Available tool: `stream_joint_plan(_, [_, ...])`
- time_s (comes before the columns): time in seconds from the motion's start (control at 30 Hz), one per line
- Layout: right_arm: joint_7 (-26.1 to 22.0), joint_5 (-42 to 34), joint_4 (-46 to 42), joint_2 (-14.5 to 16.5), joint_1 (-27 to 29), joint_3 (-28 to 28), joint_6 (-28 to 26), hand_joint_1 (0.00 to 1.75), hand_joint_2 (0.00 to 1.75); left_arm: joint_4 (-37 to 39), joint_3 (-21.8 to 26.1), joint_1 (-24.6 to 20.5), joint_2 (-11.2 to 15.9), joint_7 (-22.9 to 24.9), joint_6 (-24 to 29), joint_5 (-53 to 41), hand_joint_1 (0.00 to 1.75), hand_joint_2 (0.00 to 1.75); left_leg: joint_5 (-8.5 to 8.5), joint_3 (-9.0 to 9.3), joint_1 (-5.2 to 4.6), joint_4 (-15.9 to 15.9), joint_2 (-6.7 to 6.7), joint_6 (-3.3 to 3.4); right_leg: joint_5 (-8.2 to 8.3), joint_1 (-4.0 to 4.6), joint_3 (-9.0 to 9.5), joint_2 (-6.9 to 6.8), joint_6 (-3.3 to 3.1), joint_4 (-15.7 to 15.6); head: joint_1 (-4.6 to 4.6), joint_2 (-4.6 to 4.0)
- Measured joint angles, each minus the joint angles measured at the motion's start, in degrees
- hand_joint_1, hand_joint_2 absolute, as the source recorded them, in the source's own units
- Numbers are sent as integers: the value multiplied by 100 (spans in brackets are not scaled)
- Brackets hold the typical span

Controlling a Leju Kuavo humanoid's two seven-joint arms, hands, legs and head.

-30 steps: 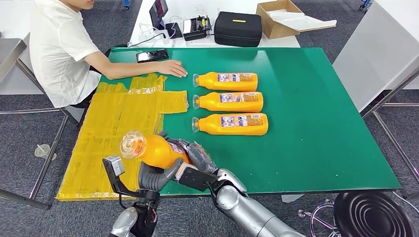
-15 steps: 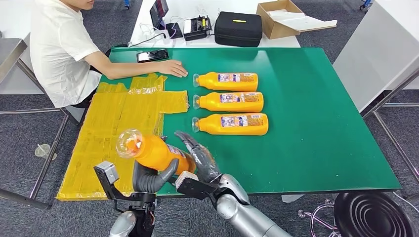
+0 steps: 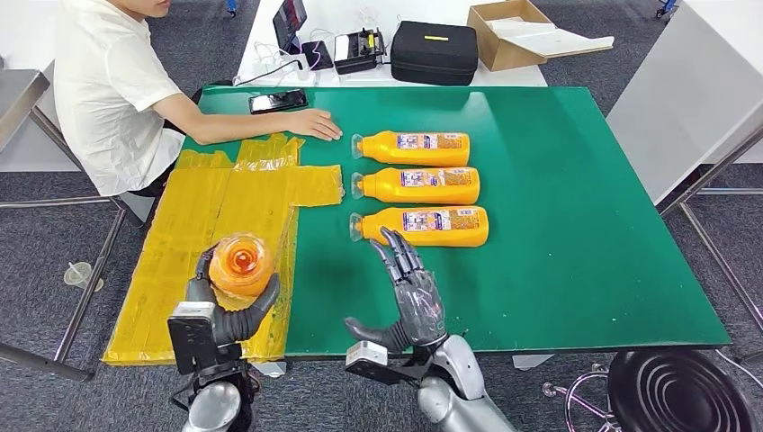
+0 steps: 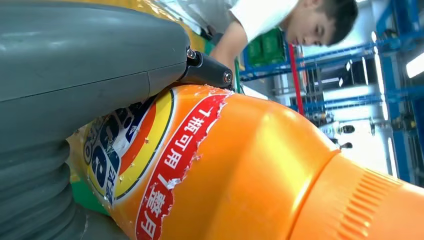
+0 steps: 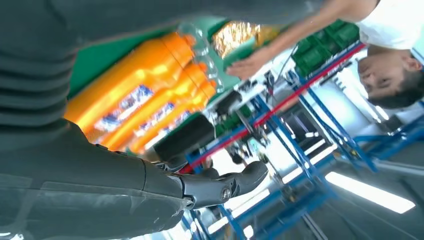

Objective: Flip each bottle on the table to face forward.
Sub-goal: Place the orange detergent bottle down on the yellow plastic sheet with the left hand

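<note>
My left hand grips an orange bottle above the yellow sheet near the table's front left, its clear cap pointing up at the head camera. Up close, the left wrist view has this bottle's torn red and blue label against my grey thumb. My right hand is raised over the green table with its fingers spread, holding nothing, just in front of the nearest lying bottle. Two more orange bottles lie behind it, caps to the left, white labels up. The right wrist view has these bottles beyond my fingers.
A person sits at the far left with a hand resting on the table beside a phone. Yellow sheets cover the table's left part. A black case and a cardboard box stand behind. A round stool is at front right.
My right hand stayed open, rose and moved right. My left hand kept the bottle, carried it left over the yellow sheet and turned it cap-up.
</note>
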Motion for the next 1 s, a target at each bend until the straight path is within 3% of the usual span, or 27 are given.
stream_joint_plan(0.13, [-40, 105, -101, 145, 111, -370, -1, 0, 0, 177, 72, -88, 15, 69, 146, -325, 175, 175, 1, 0, -1, 0, 2, 1, 1, -1, 0, 1, 0, 0, 1, 0])
stream_joint_plan(0.2, [-31, 95, -125, 191, 129, -468, -1, 0, 0, 242, 117, -130, 28, 381, 356, -1108, 175, 175, 1, 0, -1, 1, 1, 1, 1, -2, 1, 1, 0, 0, 1, 0])
stream_joint_plan(0.37, [140, -249, -131, 230, 39, -474, 0, 0, 0, 808, 679, -434, 63, 1597, 568, -5637, 175, 175, 2, 0, -1, 1, 1, 1, 1, -1, 2, 1, 0, 0, -1, 0])
stream_joint_plan(0.43, [168, -369, -131, 230, 6, -436, 4, 0, 0, 1139, 870, -596, 90, 1865, 569, -6647, 175, 175, 5, 1, 0, 1, 1, -2, 2, 0, 1, 1, 0, 1, 0, 0])
stream_joint_plan(0.57, [155, -612, -133, 234, -42, -369, 24, 0, 175, 1943, 1000, -1084, 188, 2446, 237, -6465, 175, 175, 9, 1, 0, 1, 0, -3, 2, 1, 1, 0, 0, 4, 0, 0])
stream_joint_plan(0.7, [99, -773, -172, 241, -76, -363, 42, 0, 175, 2685, 964, -1614, 337, 2832, -482, -6559, 175, 175, 18, -3, 1, 1, -1, 1, 3, 0, 1, -5, 0, 6, 0, 0])
stream_joint_plan(0.87, [66, -830, -196, 248, -101, -364, 59, 0, 175, 3238, 898, -1968, 445, 3189, -661, -6915, 174, 175, 18, -5, 0, 2, -1, 1, 4, -1, -1, -5, 1, 6, 0, 0])
stream_joint_plan(0.9, [58, -840, -199, 252, -107, -364, 67, 0, 175, 3348, 874, -2042, 467, 3304, -684, -7045, 165, 175, 18, -5, 0, 2, -2, 1, 4, -1, -1, -6, 1, 6, 0, 0])
stream_joint_plan(0.93, [50, -854, -202, 259, -116, -364, 75, 0, 175, 3473, 846, -2127, 491, 3383, -728, -7131, 130, 175, 18, -6, 0, 2, -3, 1, 4, -1, -1, -6, 1, 6, 0, 0])
stream_joint_plan(1.0, [40, -886, -208, 272, -135, -364, 86, 0, 175, 3707, 814, -2306, 523, 3397, -876, -7121, 43, 175, 18, -5, 0, 1, -3, 1, 4, -1, 1, -6, 1, 6, 0, 0])
